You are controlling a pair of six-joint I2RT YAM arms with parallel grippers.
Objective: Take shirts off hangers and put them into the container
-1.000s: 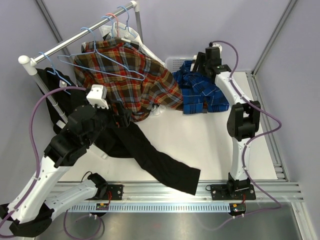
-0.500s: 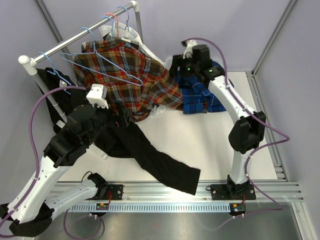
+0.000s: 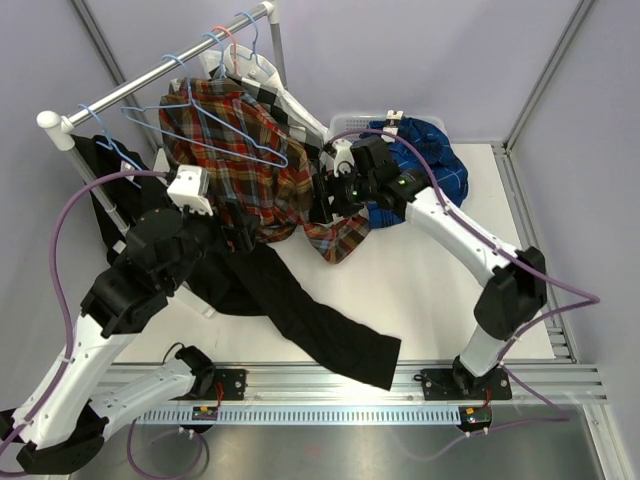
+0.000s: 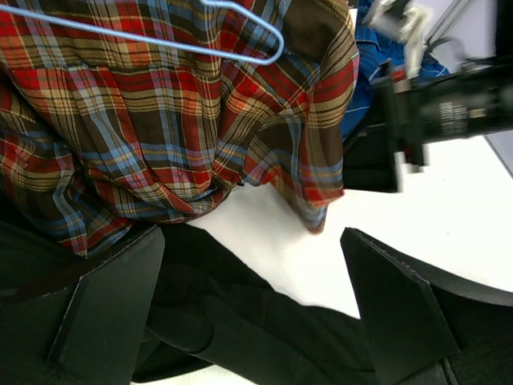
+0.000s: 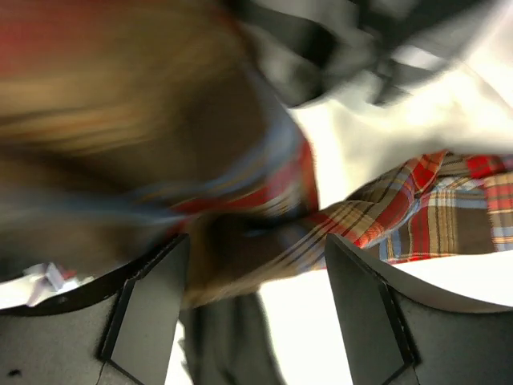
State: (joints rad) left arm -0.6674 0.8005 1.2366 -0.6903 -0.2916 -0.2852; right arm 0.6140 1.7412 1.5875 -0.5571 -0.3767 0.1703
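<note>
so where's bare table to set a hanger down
Bare table between the sleeve of the black shirt and the right arm, plus the strip right of that arm. Crowded at left and far: red-orange plaid shirt, rail, left arm.

Robotics lab test cell: left arm (image 3: 130, 290) and right arm (image 3: 470, 240) bolted to an aluminium rail (image 3: 400, 378) at a white tabletop (image 3: 430, 290), purple cables (image 3: 62, 250) looping, bare grey walls (image 3: 400, 50) around.

shirts (image 3: 215, 150) 4: red plaid (image 3: 235, 175), black (image 3: 320, 335), blue plaid (image 3: 430, 150), white checked (image 3: 295, 110) | hangers (image 4: 160, 38) at least 4, hooks overlap | basket (image 3: 352, 120) 1 | rail (image 3: 120, 91) 1 | arms (image 3: 130, 280) 2
</note>
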